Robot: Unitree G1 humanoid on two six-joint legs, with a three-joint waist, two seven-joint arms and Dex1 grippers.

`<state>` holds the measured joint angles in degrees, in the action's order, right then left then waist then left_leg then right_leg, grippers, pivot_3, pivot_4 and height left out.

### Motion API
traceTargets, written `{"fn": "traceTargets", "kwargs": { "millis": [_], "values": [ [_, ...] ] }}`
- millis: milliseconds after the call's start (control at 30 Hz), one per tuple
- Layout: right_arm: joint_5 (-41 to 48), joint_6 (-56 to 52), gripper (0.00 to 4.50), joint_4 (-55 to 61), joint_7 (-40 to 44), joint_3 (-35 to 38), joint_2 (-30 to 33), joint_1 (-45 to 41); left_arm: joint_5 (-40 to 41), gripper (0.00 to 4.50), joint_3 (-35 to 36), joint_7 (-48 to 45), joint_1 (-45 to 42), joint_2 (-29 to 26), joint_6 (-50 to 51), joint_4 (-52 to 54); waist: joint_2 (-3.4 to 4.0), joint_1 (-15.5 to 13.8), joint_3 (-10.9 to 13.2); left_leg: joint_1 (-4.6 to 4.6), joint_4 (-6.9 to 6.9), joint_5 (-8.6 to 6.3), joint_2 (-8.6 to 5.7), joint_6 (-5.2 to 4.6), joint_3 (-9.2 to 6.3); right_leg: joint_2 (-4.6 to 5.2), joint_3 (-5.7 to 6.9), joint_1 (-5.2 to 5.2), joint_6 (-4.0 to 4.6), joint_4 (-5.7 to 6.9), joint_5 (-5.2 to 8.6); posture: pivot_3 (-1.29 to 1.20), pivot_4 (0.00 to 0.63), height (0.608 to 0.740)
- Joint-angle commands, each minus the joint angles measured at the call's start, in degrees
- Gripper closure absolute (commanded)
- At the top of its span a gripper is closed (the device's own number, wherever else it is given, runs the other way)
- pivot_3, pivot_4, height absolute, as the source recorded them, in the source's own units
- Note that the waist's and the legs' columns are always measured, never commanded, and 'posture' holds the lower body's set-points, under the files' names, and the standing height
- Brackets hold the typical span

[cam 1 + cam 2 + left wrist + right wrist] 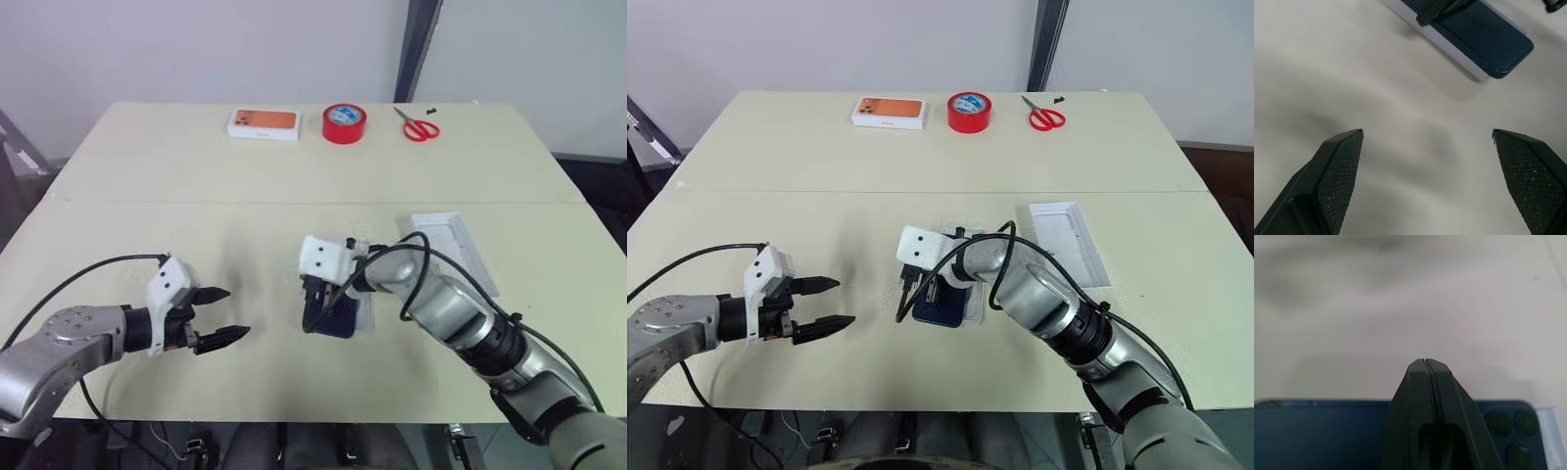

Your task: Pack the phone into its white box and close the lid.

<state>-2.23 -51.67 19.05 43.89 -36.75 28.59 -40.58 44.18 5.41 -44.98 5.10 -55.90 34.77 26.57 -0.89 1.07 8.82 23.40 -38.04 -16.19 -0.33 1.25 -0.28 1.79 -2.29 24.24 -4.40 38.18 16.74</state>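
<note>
The dark blue phone (331, 320) lies flat near the table's front middle, askew on the white box (365, 314), whose rim shows along its right side. The phone's end (1484, 34) juts past the box edge (1449, 55). My right gripper (318, 300) is shut, its fingers (1425, 396) lying over the phone's back close to the camera lenses (1513, 431). I cannot tell if they touch. The lid (451, 245) rests open side up to the right of the box. My left gripper (221, 313) hovers open and empty to the left of the phone.
Along the far edge sit a white box with an orange phone picture (263, 123), a red tape roll (344, 123) and red scissors (421, 127). A seam (196, 203) crosses the tabletop between those and the phone.
</note>
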Motion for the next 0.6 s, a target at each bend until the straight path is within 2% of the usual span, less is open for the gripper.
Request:
{"fn": "traceTargets", "kwargs": {
  "millis": [33,233,367,500,600],
  "values": [
    [-1.2,0.0,4.50,1.1,0.6,0.4,1.3,-0.9,-1.1,0.07,1.4,-0.4,0.2,0.8,0.2,2.4,-0.01,0.0,0.0,0.00,0.00,0.00,0.00,0.00,0.00,0.00,0.00,0.00,0.00,0.00,0.00,0.00,0.150,0.733],
    [-1.1,1.1,4.50,1.7,2.0,2.2,3.6,-0.3,-2.1,0.07,1.5,-0.4,0.3,2.1,1.2,2.9,0.00,0.0,0.0,0.00,0.00,-0.01,0.00,-0.02,0.00,0.00,0.01,-0.01,-0.01,0.00,-0.01,0.00,0.150,0.733],
    [4.4,4.9,4.50,4.9,4.4,8.3,2.8,1.6,-2.6,0.07,1.4,-0.5,-0.1,2.8,1.8,3.1,-0.01,0.0,0.0,0.00,0.00,-0.01,0.00,-0.02,0.00,0.00,0.00,-0.01,-0.01,0.01,-0.01,0.00,0.150,0.733],
    [15.1,8.4,4.50,13.0,13.9,16.2,8.0,8.5,-3.3,0.07,0.5,-1.5,-0.4,2.8,2.0,3.7,-0.01,-0.3,0.0,0.01,0.01,-0.05,0.00,-0.08,-0.02,0.00,0.04,-0.05,-0.02,-0.02,-0.01,0.00,0.150,0.733],
    [16.9,9.5,4.50,14.6,17.5,17.6,13.9,13.2,-3.7,0.07,-0.3,-2.8,-0.9,3.1,1.7,4.7,-0.01,-0.2,0.0,-0.03,-0.03,-0.08,0.00,-0.15,-0.02,0.02,0.05,-0.16,-0.03,-0.07,-0.01,0.00,0.150,0.733]
  ]
}}
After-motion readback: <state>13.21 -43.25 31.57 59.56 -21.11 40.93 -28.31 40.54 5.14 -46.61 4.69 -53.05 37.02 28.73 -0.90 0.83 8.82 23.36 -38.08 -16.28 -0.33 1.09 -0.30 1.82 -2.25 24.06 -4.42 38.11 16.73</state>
